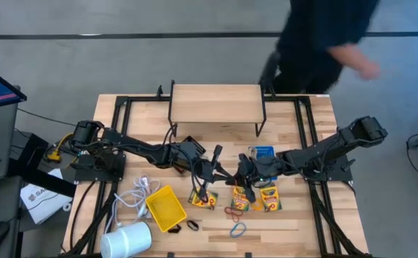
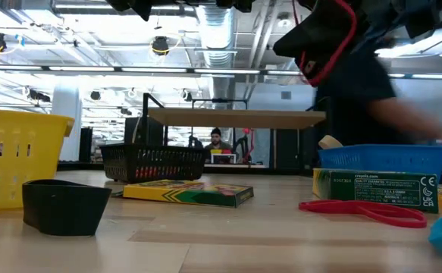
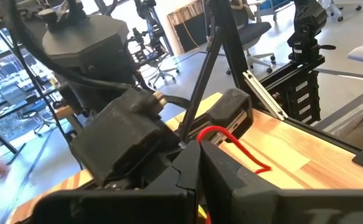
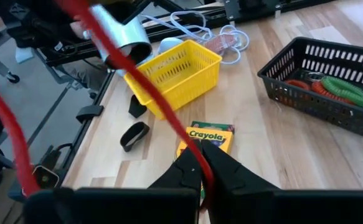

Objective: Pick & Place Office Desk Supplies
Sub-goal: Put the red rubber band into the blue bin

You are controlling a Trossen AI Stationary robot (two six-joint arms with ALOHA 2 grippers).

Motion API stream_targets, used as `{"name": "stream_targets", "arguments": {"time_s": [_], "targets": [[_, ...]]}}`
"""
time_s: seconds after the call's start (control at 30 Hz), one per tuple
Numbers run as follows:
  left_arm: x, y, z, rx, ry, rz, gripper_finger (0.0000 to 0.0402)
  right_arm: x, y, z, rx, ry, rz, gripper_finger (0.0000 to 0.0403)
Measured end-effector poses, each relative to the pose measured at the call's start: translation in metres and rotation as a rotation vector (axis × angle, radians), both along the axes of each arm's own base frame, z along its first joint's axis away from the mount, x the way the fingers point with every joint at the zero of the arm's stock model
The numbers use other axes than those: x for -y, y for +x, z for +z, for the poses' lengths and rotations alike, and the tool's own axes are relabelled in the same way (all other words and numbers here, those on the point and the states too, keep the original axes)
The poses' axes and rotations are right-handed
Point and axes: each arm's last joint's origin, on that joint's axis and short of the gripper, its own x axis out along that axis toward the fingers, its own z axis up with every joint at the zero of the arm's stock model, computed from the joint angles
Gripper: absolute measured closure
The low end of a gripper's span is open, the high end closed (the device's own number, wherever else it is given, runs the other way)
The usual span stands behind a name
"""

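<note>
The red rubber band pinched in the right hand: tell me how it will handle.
Probably floppy: the red rubber band trails slack from the shut right hand. Likely stretchy and light, so it may snag or slip once released.

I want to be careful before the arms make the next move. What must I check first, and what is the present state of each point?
1. Right gripper shut on the thin red rubber band: ok.
2. Left gripper shut, with the same band at its tips: ok.
3. Black mesh basket upright, with room left: ok.
4. Yellow mesh bin upright and open: ok.
5. Yellow-and-green crayon box flat on the table, under the right gripper: ok.
6. Person in dark clothes beyond the table's far edge, not over it: ok.
</note>
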Motion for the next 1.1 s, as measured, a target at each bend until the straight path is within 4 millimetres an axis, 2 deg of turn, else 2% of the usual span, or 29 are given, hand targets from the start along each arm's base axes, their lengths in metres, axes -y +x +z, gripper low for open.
{"name": "stream_targets", "arguments": {"time_s": [0.5,0.63,0.97,1.1], "targets": [[-0.004,0.000,-0.002,-0.016,0.000,0.017,0.0399,-0.006,-0.004,-0.003,-0.021,-0.082,-0.099,0.0403],[-0.006,0.001,-0.002,-0.014,0.007,0.086,0.0399,-0.007,-0.007,-0.001,-0.015,-0.095,-0.134,0.0403],[-0.005,0.001,-0.002,-0.014,0.009,0.099,0.0398,-0.009,-0.039,0.021,-0.028,-0.171,-0.277,0.0403],[-0.004,0.001,-0.002,-0.022,0.009,0.074,0.0376,-0.008,-0.052,0.024,-0.061,-0.195,-0.350,0.0403]]}}
